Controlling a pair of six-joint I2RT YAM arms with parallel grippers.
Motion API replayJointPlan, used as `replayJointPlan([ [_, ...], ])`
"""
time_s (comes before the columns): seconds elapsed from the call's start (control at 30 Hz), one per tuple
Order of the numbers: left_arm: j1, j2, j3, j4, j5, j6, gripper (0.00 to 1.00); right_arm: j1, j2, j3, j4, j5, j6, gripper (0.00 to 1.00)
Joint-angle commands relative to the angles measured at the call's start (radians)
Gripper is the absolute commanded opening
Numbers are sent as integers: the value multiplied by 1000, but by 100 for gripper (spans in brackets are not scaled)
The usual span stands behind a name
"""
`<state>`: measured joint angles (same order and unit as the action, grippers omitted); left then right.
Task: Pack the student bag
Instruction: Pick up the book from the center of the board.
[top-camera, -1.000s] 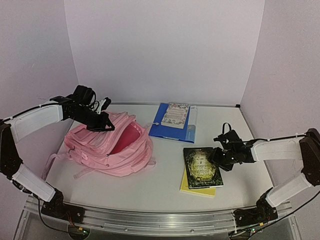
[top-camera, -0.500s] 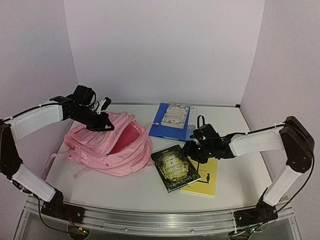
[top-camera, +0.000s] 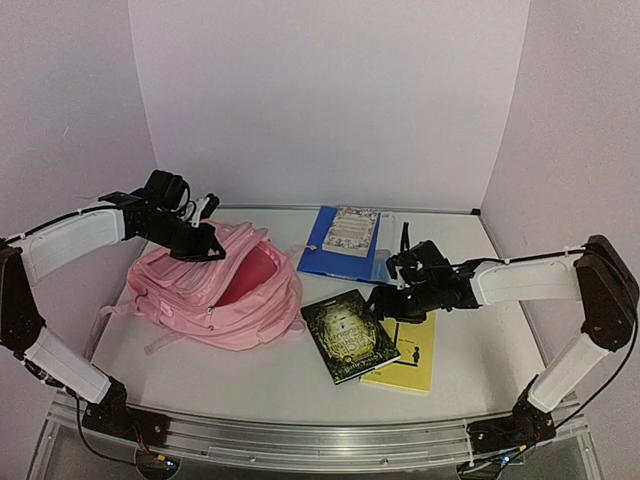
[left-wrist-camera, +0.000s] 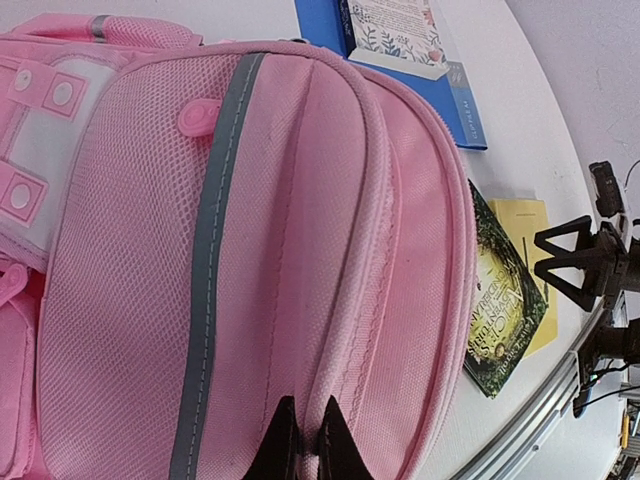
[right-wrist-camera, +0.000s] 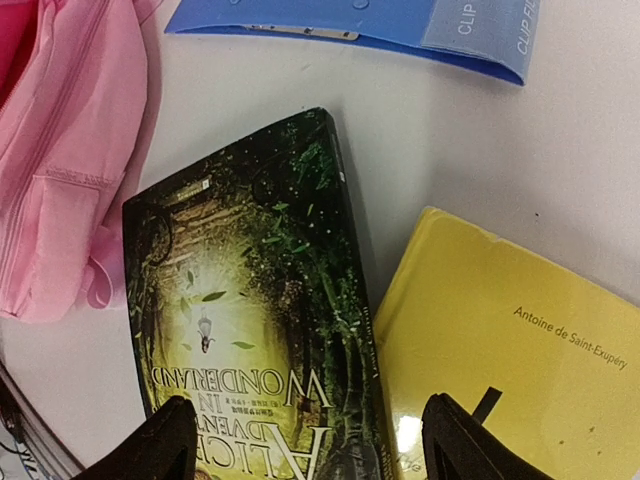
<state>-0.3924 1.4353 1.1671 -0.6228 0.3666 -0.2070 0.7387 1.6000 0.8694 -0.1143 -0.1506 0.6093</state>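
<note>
Here's where I stand. The student bag (top-camera: 210, 295) lies on the left half of the table (top-camera: 260, 385), its mouth gaping toward the middle and the darker pink lining on show. My left end effector (left-wrist-camera: 303, 445) is pinched closed on the fabric at the bag's upper rim, lifting that edge so the opening stands wide. That part of the job looks done: the bag is ready to receive.

And the packing itself? Nothing is in yet, as far as I can see. The lining in view is bare, though the depths are hidden. Four items lie out on the table. The green book (right-wrist-camera: 260, 330) sits just beside the bag's near corner, with the yellow book (right-wrist-camera: 500, 340) partly under its right edge. Further back is the blue folder (top-camera: 330, 258) with a floral book (top-camera: 355, 230) resting on it.

My right end effector (right-wrist-camera: 310, 450) hangs over the green book, fingers spread wide to either side of it, gripping nothing. My read is that the green book goes first: close on it, lift, carry it to the mouth. After that the yellow one, then the pair at the back. Early days, then, with all the loading left to do.
</note>
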Motion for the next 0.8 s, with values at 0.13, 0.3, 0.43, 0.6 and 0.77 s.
replayJointPlan([
  [0.13,13,-57,11,109,19,13,0,-139,112,160,-54,-298,-239,73],
  [0.3,14,-74,1,130,82,34,0,-189,247,263,-87,-371,-313,69],
  [0.43,13,-72,3,122,101,44,0,-217,317,322,-122,-369,-346,67],
  [0.6,13,-63,7,121,112,45,0,-224,398,388,-182,-427,-411,59],
  [0.77,13,-51,13,116,121,46,0,-225,450,440,-248,-483,-470,53],
])
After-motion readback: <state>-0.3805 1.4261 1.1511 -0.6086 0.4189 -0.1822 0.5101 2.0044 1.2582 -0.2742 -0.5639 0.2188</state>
